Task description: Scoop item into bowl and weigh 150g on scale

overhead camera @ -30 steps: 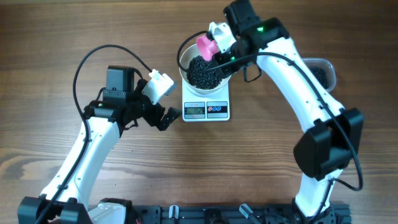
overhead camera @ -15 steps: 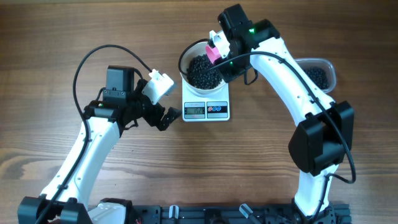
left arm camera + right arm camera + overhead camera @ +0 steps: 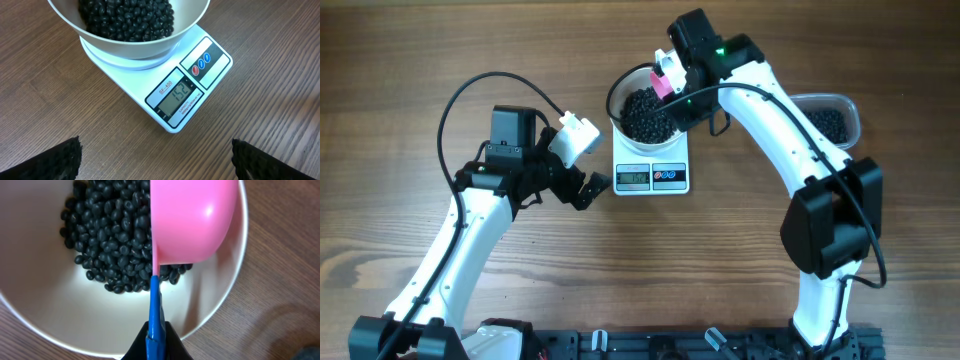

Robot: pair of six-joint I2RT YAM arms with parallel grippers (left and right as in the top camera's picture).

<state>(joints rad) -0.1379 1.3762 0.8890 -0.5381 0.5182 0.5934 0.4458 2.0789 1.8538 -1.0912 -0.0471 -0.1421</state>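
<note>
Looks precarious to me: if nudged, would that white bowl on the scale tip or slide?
Probably slides rather than tips: the bowl sits wide and low, weighted by beans. It covers only the back of the small scale, so a hard push might carry it off.

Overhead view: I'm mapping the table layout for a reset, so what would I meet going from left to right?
left fingers → scale → clear tub
</note>
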